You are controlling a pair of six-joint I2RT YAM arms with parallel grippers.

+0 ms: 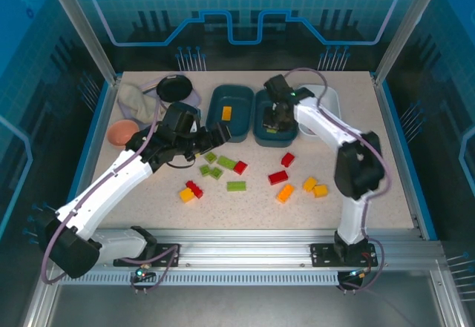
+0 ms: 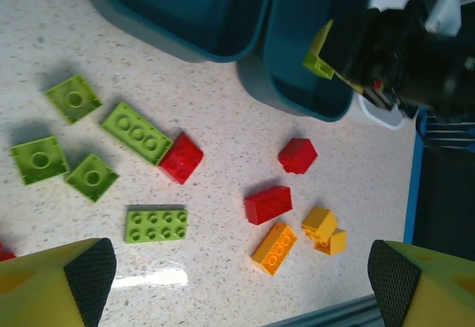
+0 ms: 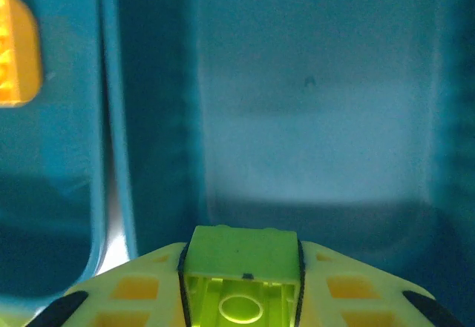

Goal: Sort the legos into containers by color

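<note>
One green brick (image 3: 241,256), clamped in the right jaws over the middle teal tray (image 3: 319,119) near the bench's (image 2: 356,171) far edge, could bounce into the neighbouring tray (image 3: 44,193) holding an orange brick (image 3: 15,49) if released from what seems some height, while the left jaws hang apart over loose bricks (image 2: 156,223).

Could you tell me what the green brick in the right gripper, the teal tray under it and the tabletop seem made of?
The green brick: moulded plastic, smooth, slightly glossy; crisp edges, hollow underside tube. The teal tray: probably plastic too, satin; soft sheen, rounded walls. The tabletop: pale speckled, perhaps laminate or stone-look composite; a glare patch suggests semi-gloss.
</note>
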